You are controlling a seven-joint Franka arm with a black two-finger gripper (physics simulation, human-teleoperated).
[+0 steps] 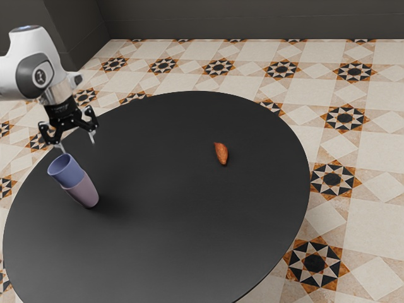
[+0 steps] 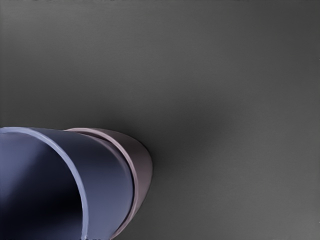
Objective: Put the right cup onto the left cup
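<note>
"What's the biggest thing you get?"

"Tiled floor (image 1: 379, 132), partly hidden by the black table (image 1: 189, 221), whose near edge is cut off in my exterior view."

"And the arm (image 1: 38, 69)?"

"It comes in cropped at that view's left. My gripper (image 1: 79, 147) hangs above the cups, jaws spread wide, holding nothing. One tip is near the blue rim; I can't make out whether they touch."

"Where are the cups?"

"The pink cup (image 1: 85, 192) is on the table, with the blue cup (image 1: 74, 175) seated in it, mouth up. The blue one's base is hidden inside the pink, and my wrist view crops its mouth."

"Anything smaller?"

"An orange-brown thing (image 1: 221, 153), well apart from the cups. I can't tell what it is."
</note>
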